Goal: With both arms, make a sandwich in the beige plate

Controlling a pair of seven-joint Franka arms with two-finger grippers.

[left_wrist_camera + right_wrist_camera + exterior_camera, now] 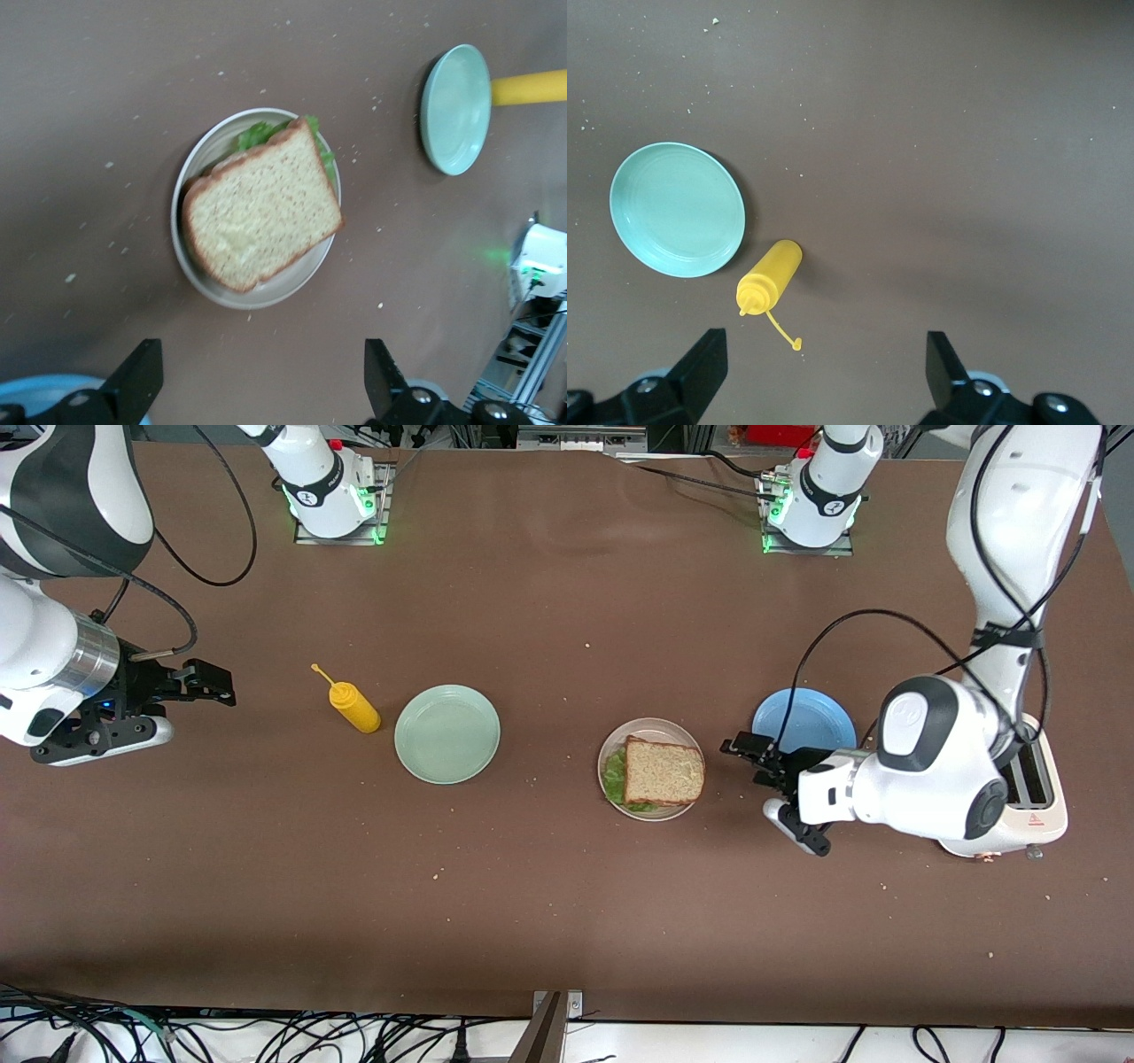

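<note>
Toward the right arm's end of the brown table, the right gripper (199,686) hung with its black fingers spread and nothing between them; that arm was waiting. Next along lay a yellow plastic squeeze bottle (354,706) on its side, nozzle pointing toward the right arm's end, just beside a round mint-green plate (446,734) that held nothing. Near the middle sat the round beige plate (611,746), and on it the sandwich (664,771): a square brown wholemeal slice on top, ruffled green lettuce (613,786) showing at the edge toward the right arm, the lower slice hidden. The top slice sat slightly skewed and reached the plate's rim on the side toward the left arm. The left gripper (771,797) hovered well above the table just beside that plate, toward the left arm's end, its fingers wide apart and empty, pointing at the sandwich; it was much the nearer of the two. An empty round blue plate (819,722) lay partly under that arm, farther from the front camera than the gripper, and a cream toaster (1036,806) stood at the left arm's end, mostly hidden by the arm. The stack looked complete, so little seemed left but to draw the left arm away.
</note>
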